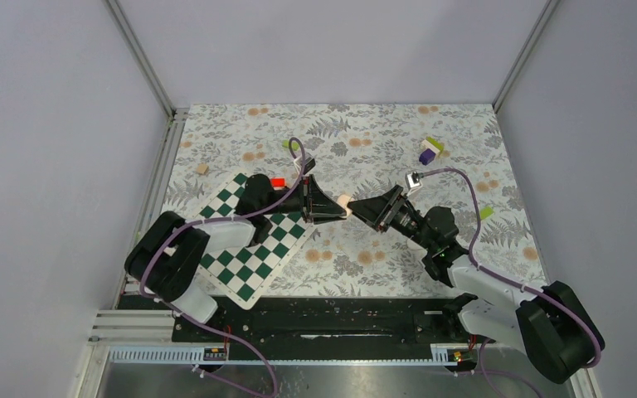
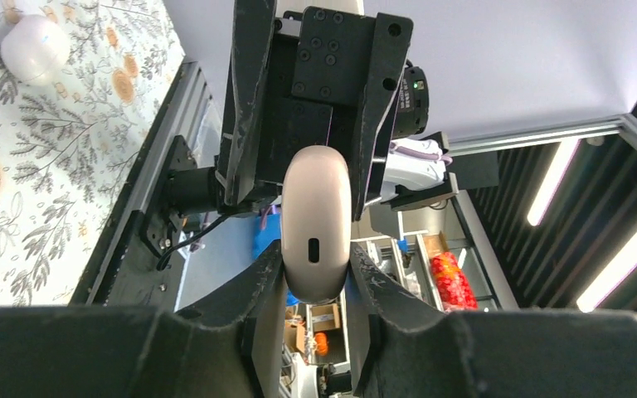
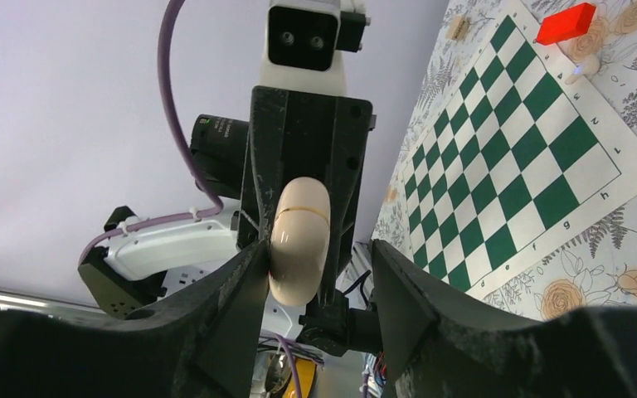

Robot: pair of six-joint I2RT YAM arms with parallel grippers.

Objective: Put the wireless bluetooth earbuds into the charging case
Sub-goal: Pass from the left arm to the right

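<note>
left gripper [image 2: 315, 278] is pinching the charging case [image 2: 316, 217] up in the air, just off the chessboard's [image 1: 240, 265] right edge. right gripper [image 3: 317, 261] has its jaws spread around the case's other end, abt touching on one side w/ a gap on the other.

Left gripper [image 1: 337, 210] and right gripper [image 1: 360, 207] meet tip to tip over the table [image 1: 365, 133]. A pale case [image 1: 344, 201] sits between them, seemingly held by the left. A chessboard [image 1: 240, 265] lies under the left arm.

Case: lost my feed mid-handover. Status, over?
Left gripper shut on closed case, midair. Right gripper open, straddling its other end. Nothing in the way.
</note>
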